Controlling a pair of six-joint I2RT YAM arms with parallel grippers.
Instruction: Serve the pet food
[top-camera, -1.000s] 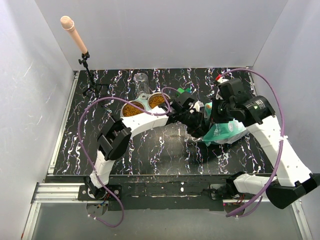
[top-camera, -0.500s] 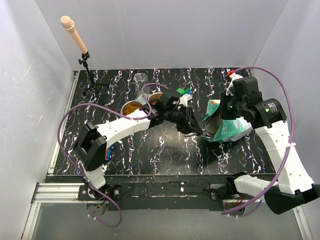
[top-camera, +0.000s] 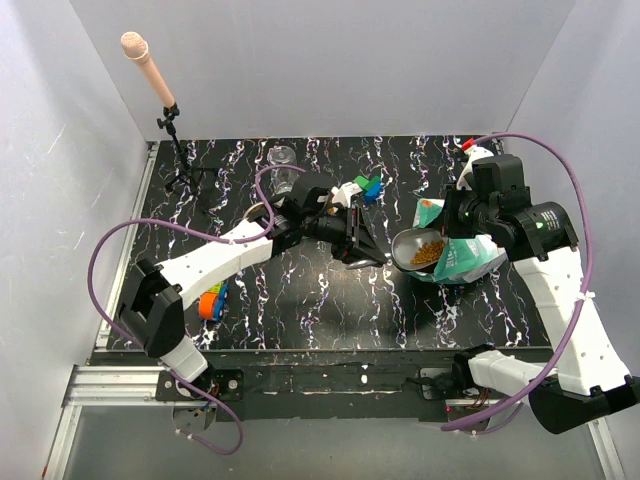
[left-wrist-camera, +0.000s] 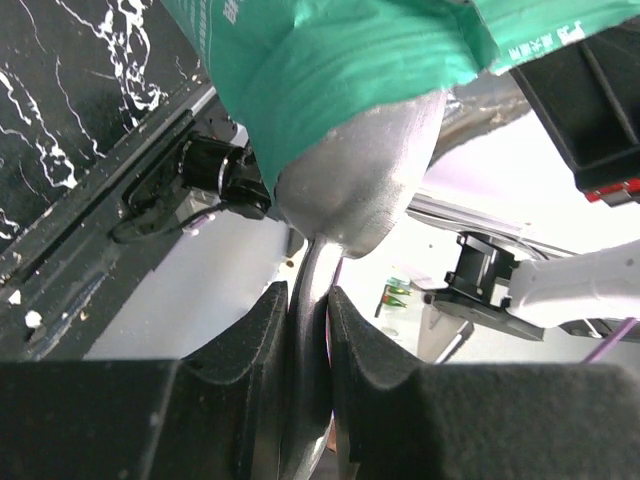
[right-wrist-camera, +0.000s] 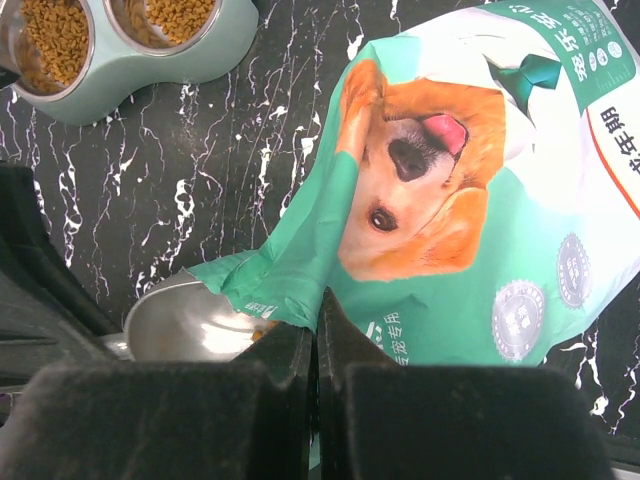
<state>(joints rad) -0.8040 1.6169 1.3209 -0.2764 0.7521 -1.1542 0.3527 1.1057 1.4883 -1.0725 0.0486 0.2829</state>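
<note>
Pet food (top-camera: 428, 254) is lying as a small heap in the metal scoop (top-camera: 405, 245), which, from overhead, is hanging at three o'clock of the table's (top-camera: 300, 300) middle, right at the mouth of the bag (top-camera: 470, 262). The left gripper (top-camera: 362, 250) is reaching in from nine o'clock and pinching the scoop's handle. The right gripper (top-camera: 462, 212), at twelve o'clock of the bag, is nipping the bag's upper edge. Through the left wrist camera, the fingers (left-wrist-camera: 250, 370) are clamping the thin handle, and the scoop's rounded underside at twelve o'clock is tucking under the bag's green fold. Through the right wrist camera, the jaws are pressing together on the bag's lip at six o'clock. The scoop is showing at eight o'clock, and the twin-bowl feeder (right-wrist-camera: 150, 75), already carrying kibble in both wells, is waiting at eleven o'clock. Doing this step well means drawing the scoop out level and slowly, steadying the bag, and tipping only once over a bowl.
</note>
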